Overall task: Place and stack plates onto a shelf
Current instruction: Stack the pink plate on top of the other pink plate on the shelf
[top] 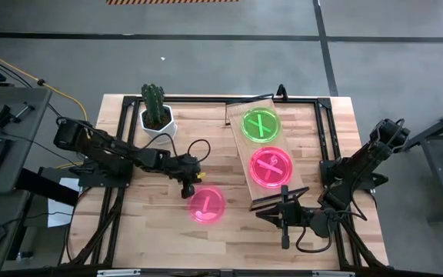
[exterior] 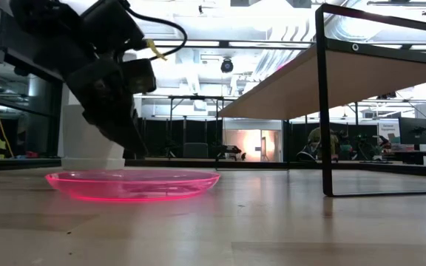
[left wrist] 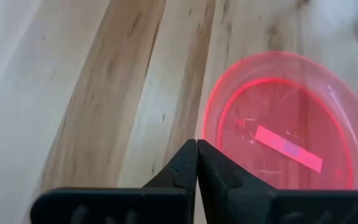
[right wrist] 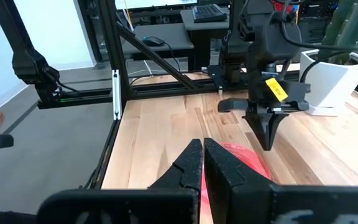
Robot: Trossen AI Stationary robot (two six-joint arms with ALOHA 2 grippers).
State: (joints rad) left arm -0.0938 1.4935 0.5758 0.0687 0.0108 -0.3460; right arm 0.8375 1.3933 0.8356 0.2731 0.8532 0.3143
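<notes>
Nearest the front edge of the large wooden tabletop (top: 152, 231), the right gripper (top: 284, 218) waited high beside the near end of the shelf, its two dark fingers (right wrist: 197, 163) pressed together with nothing between them. A little farther in, a small round translucent neon-pink plastic plate (top: 206, 205) lay flat on the bare tabletop, well apart from the shelf (a pale strip crossed its centre). The left gripper (top: 188, 187) hung at that plate's far-left rim, pointed downward, its jaws closed and empty; in the left wrist view the fingertips (left wrist: 197, 163) met just at the plate's edge.

To the right, the long rectangular light-wood shelf (top: 241, 115) with thin black metal end rails carried two more plates, side by side and not stacked: a second neon-pink plate (top: 271, 168) toward the near end and a neon-green translucent plate (top: 261, 125) toward the far end.

At the far left of the table stood a green cactus in a white pot (top: 157, 117).
</notes>
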